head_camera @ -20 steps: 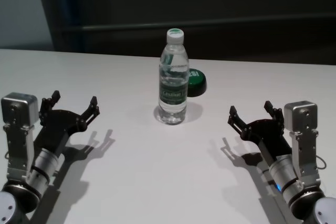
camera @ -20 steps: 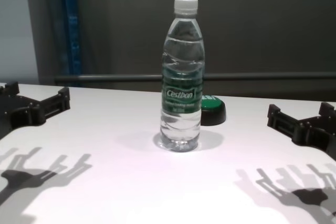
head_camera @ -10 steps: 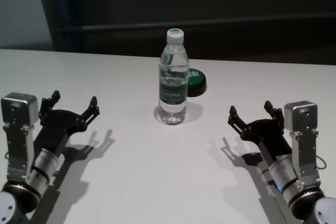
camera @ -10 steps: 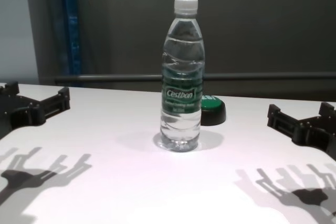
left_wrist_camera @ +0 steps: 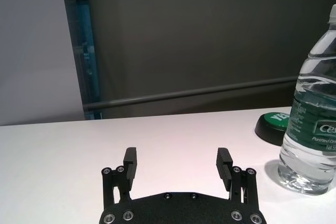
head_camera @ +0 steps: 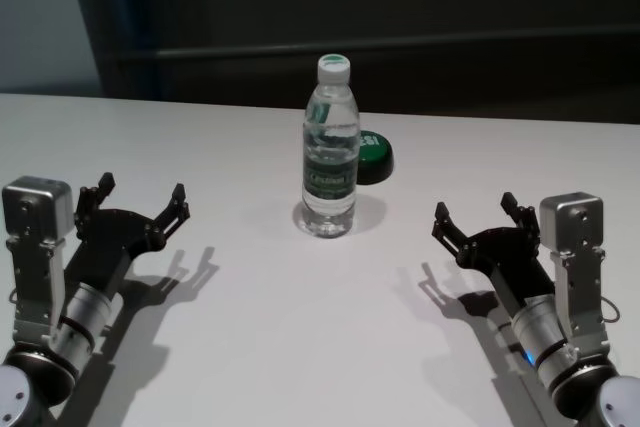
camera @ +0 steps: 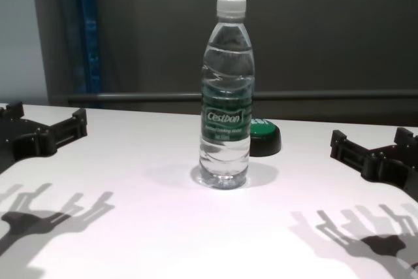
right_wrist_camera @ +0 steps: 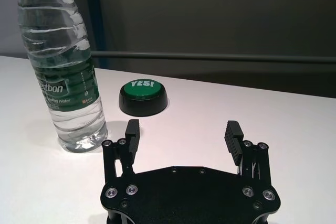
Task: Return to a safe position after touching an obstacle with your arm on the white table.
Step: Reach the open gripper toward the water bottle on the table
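The obstacle (head_camera: 330,152), a tall clear water bottle with a white cap and a dark green "Cestbon" band, stands upright near the middle of the white table (head_camera: 300,347), between my 2 arms and farther out than both. I see nothing touching it. Just behind it, toward the robot's right, sits a low black puck (head_camera: 374,156) with a green top; in the right wrist view (right_wrist_camera: 143,97) the top reads "YES!". From the chest view the puck (camera: 264,138) looks partly hidden by the bottle (camera: 226,96), and I cannot tell whether the 2 touch.

My left gripper (head_camera: 135,198) hangs over the near left part of the table, well apart from the bottle, fingers (left_wrist_camera: 130,163) spread wide with nothing between them. My right gripper (head_camera: 476,215) sits over the near right part, also well clear of the bottle, its fingers (right_wrist_camera: 232,136) likewise released and holding nothing. Both grippers point away from the robot, toward the far edge of the table, and each casts a forked shadow on the white surface beneath it.
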